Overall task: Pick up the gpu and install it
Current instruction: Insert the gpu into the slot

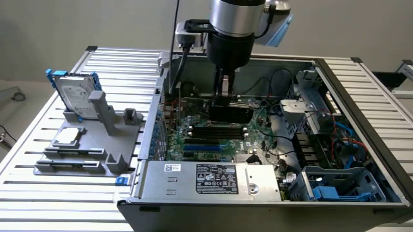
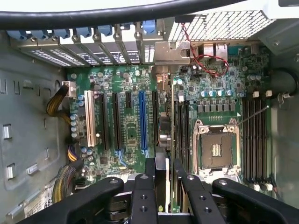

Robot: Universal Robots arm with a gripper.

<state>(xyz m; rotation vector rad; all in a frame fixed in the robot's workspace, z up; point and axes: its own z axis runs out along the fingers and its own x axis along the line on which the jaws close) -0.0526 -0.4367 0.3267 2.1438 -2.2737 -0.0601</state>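
top: grey metal computer case (image 1: 193, 215) open
mid-board: hand (image 1: 226, 99) clamping black-shrouded gpu card (image 1: 230, 114)
near edge: grey boxy power supply (image 1: 213, 179) blocks
exterior view's right: black cables (image 1: 274, 143) crowd

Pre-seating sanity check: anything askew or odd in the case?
Nothing stands out. The gpu, held by the gripper, runs parallel to the expansion slots; the CPU socket is bare, without damage showing.

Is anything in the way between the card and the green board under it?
Nothing I can see. The gripper holds the gpu right over the motherboard; the spot directly under the card is hidden.
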